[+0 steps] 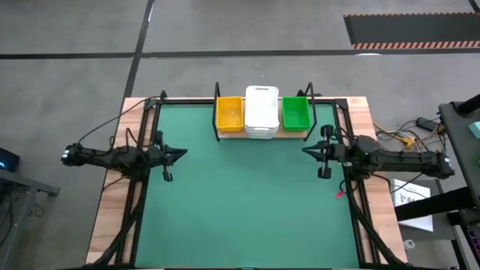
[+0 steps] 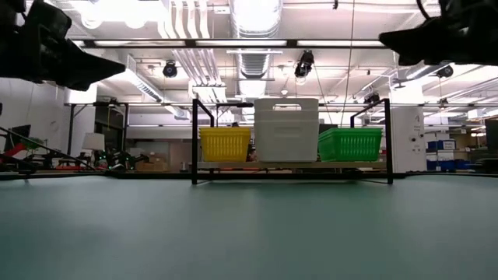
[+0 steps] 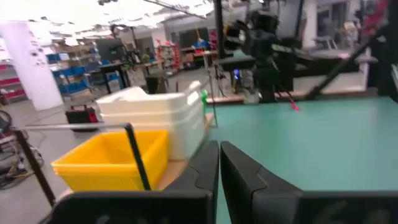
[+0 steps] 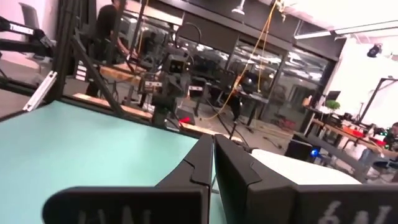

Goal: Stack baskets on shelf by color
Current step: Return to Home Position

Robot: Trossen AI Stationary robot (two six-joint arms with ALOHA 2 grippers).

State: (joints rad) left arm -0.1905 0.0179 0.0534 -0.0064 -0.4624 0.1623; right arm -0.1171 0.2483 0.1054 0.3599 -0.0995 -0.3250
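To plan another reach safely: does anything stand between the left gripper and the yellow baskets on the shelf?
Nothing loose does. Only green mat lies between the left gripper, shut at the table's left side, and the yellow baskets at the shelf's left end, beside its black corner post.

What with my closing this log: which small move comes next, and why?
Probably only ease both arms back to rest. The yellow plastic baskets, white rounded plastic baskets and green plastic baskets sit colour-sorted on the light wooden shelf, and the left tool and right tool hang shut, empty.
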